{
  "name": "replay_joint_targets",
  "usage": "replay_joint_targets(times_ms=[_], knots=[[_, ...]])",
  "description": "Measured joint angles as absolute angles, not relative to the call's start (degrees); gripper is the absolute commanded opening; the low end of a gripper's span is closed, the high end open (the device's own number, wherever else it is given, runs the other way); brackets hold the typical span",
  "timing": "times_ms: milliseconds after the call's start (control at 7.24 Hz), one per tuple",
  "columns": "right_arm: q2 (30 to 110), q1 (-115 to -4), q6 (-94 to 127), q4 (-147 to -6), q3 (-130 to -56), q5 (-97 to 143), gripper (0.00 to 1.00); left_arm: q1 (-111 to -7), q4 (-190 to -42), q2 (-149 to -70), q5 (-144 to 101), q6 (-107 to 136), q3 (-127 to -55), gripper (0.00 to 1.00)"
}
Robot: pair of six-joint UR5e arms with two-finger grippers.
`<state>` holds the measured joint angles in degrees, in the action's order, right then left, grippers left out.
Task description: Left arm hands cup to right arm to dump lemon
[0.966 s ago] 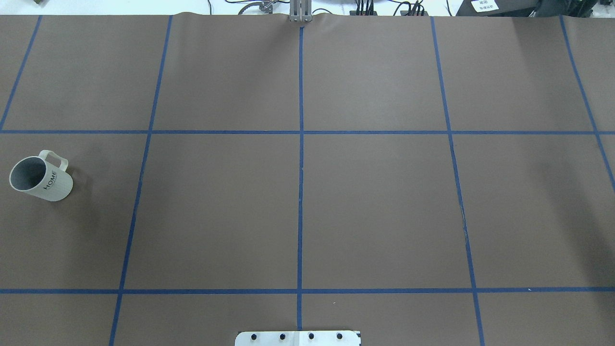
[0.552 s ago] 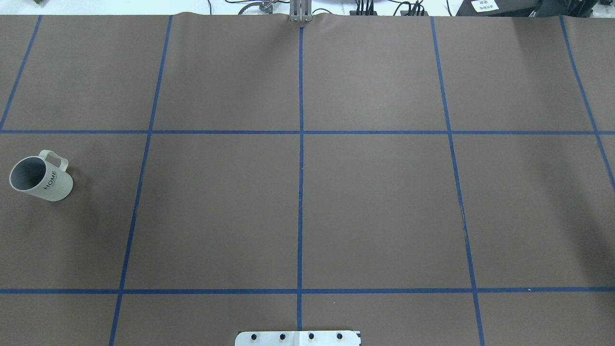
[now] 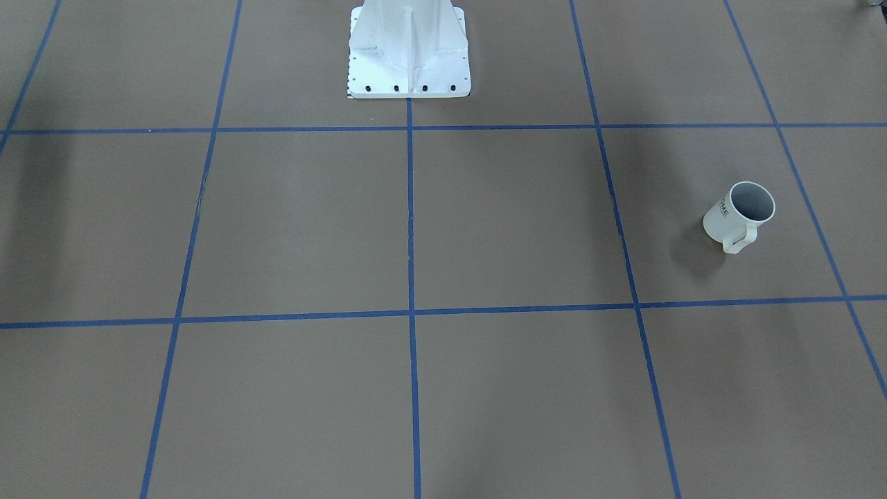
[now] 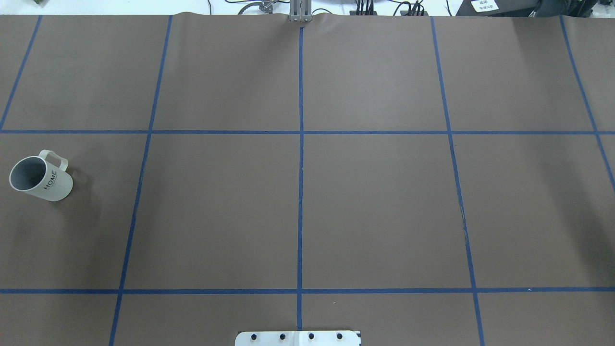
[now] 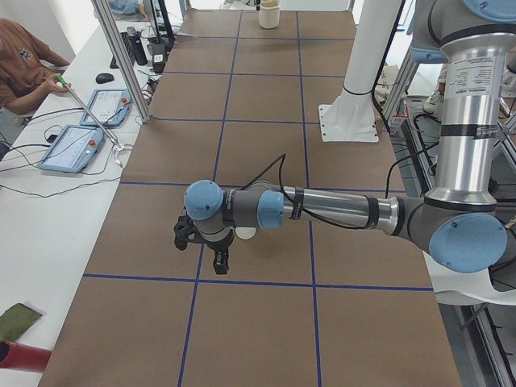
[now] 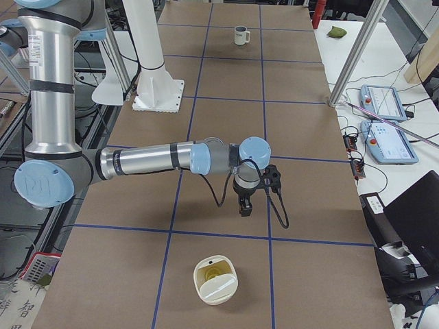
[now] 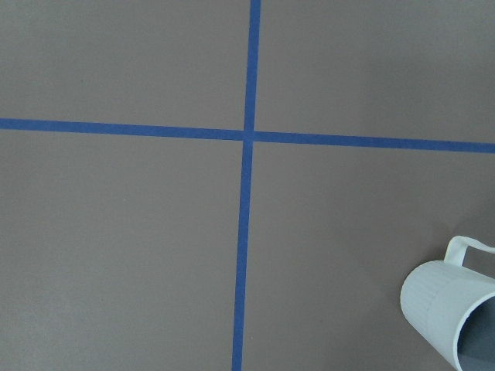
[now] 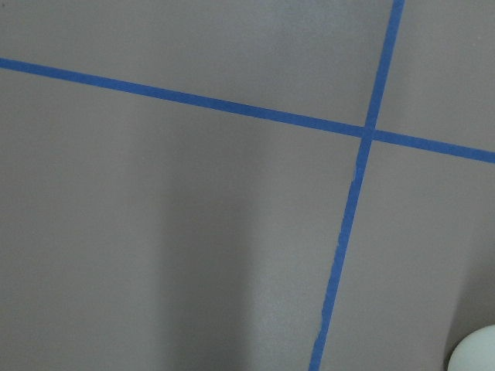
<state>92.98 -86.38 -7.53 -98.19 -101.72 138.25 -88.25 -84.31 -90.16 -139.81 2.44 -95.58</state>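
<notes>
Cream-white HOME mug (image 4: 41,179) stood upright on the brown-papered table (image 4: 375,202), in the square at the robot's far left, well apart from the centre line. That spot looked beyond easy reach of the right arm (image 6: 151,159), which would explain why a hand-over was called for at all. Its mouth faced up, so whatever was inside would stay put. Only grey interior showed, and no lemon could be made out in it. The squared handle pointed toward the operators' side, leaving the smooth body free for a side grasp.

The left arm (image 5: 339,211) reached out over the table with the left gripper (image 5: 218,262) pointing down near the mug, not over it: the left wrist view caught the mug only in its lower right corner. Whether its jaws stood apart or together could not be told.

The right gripper (image 6: 245,207) hung over bare table nearer the right end, likely placed to receive; its jaws could not be judged either. A cream container (image 6: 216,279) with something yellow inside sat beyond it, and what that was could not be told.
</notes>
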Motion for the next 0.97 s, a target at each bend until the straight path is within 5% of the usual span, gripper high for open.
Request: replay_joint_targets(times_ms=[966], knots=[[93.7,-87.82,-7.48,-98.17,-102.48,134.39,1.0,-88.24,-84.41,-89.89,-136.5,2.54,-95.9,1.0]])
